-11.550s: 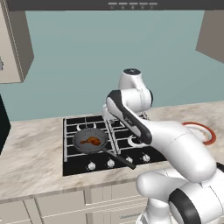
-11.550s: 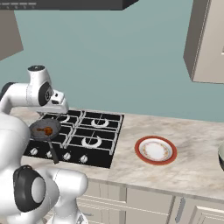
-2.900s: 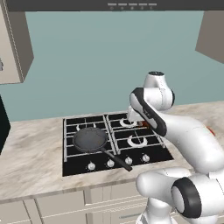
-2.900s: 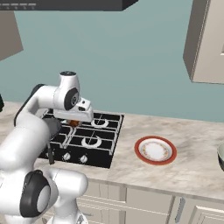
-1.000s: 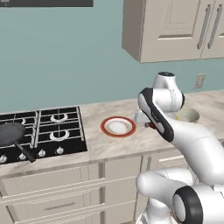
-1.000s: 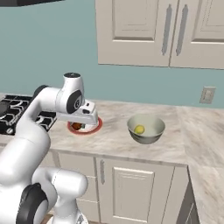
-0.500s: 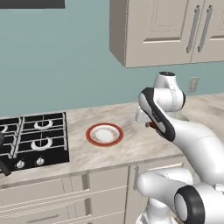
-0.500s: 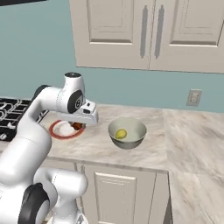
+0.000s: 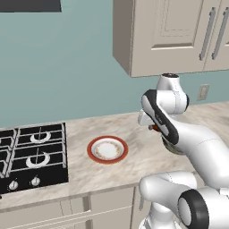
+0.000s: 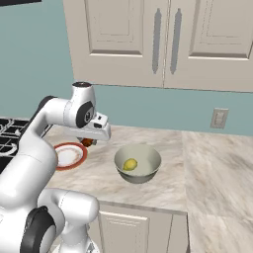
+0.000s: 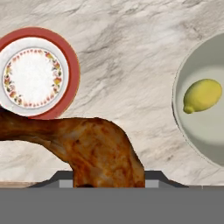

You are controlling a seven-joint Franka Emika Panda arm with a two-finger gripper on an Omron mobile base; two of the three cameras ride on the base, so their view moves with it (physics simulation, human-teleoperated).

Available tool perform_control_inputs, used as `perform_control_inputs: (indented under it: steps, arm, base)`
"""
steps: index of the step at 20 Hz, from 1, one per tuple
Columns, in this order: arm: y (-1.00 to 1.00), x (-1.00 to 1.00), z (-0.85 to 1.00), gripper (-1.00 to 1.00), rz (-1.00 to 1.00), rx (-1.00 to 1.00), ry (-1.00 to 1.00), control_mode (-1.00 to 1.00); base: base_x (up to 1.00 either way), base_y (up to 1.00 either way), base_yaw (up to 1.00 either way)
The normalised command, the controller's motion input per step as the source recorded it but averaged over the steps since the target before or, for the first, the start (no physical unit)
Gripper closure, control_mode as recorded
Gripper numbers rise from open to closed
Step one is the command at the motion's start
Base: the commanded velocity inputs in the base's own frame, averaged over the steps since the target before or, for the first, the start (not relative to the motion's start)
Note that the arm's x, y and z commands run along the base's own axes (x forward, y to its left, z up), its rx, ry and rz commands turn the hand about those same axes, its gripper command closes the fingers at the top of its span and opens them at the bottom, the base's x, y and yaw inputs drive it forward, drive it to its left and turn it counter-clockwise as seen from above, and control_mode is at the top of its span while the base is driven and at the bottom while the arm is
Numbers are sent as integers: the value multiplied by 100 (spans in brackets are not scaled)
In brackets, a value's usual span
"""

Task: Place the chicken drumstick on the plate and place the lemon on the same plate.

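Pincer (image 10: 89, 142) grasps chicken drumstick (image 11: 94, 148) above counter (image 11: 131, 52), btwn plate (image 11: 72, 65) and bowl (image 10: 146, 174); we see lemon (image 11: 202, 96) inside bowl. Plate lies bare, off to one side. Risk, in our judgement: release w/o shifting over plate drops meat onto counter; thin end overhanging rim could tip it off.

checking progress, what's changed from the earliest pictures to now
The chicken drumstick left the frying pan and now hangs in the gripper, carried beside the plate. The base drove right along the counter. The plate remains bare, and the lemon lies in its bowl.
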Motion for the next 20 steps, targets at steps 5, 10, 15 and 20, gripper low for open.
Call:
perform_control_inputs:
  steps: [5, 10, 15, 20]
  arm:
    - [0, 0, 0, 100, 0, 0, 0, 100]
    - [0, 0, 0, 100, 0, 0, 0, 100]
    - [0, 3, 0, 100, 0, 0, 0, -100]
    - [39, 7, -10, 100, 0, 0, 1, -100]
  base:
    - [42, -34, 2]
    - [36, -30, 2]
    - [26, -15, 2]
    - [0, 0, 0]
